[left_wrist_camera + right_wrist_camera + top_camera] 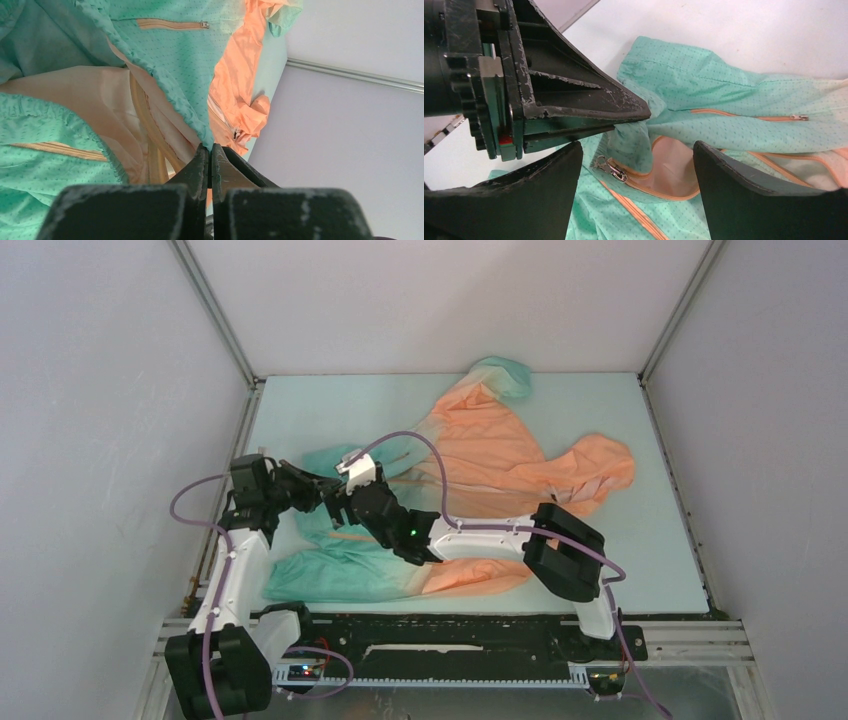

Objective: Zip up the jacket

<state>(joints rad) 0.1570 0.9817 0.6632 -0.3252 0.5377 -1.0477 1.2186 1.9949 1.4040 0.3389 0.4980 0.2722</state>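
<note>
While the jacket (470, 440) is lying across the middle of the tabletop (300, 410), thin, limp and likely slippery, the left gripper (210, 155) is clamping its teal hem and the right gripper (638, 150) is gaping apart around the zip pull (611, 169), probably the best hold

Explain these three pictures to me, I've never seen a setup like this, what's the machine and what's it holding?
Two robot arms are bolted to a table, each ending in a two-finger gripper. The wide picture looks down from above; the other two come from a camera on each wrist. A thin jacket, teal fading to orange, lies on the table, front open. The left gripper is shut, pinching the jacket's teal edge. The right gripper is open, holding nothing, poised near the metal zip pull.
</note>
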